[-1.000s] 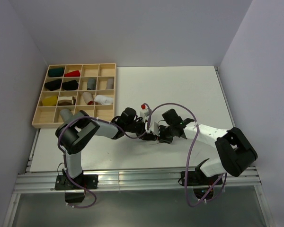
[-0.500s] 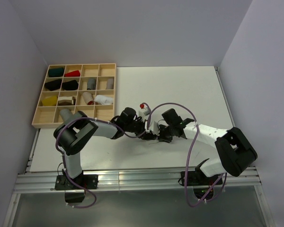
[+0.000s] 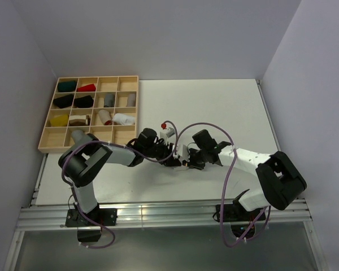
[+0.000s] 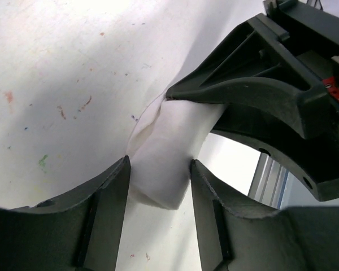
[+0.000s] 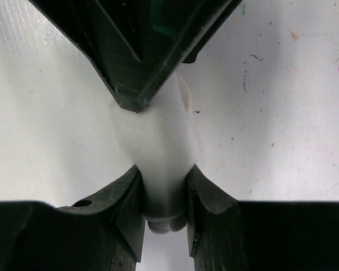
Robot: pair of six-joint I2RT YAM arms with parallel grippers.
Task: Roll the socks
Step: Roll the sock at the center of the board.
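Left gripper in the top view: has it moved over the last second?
Yes. The left gripper, opening around the white sock, has shifted slightly left, toward the wooden tray.

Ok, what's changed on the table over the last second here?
The left arm swung leftward in the top view, its elbow and wrist shifting left, which drew the left tool slightly left with it. The left tool is starting to release the white sock. Only the right tool is closed on the white sock now. The right arm and the wooden tray stayed put.
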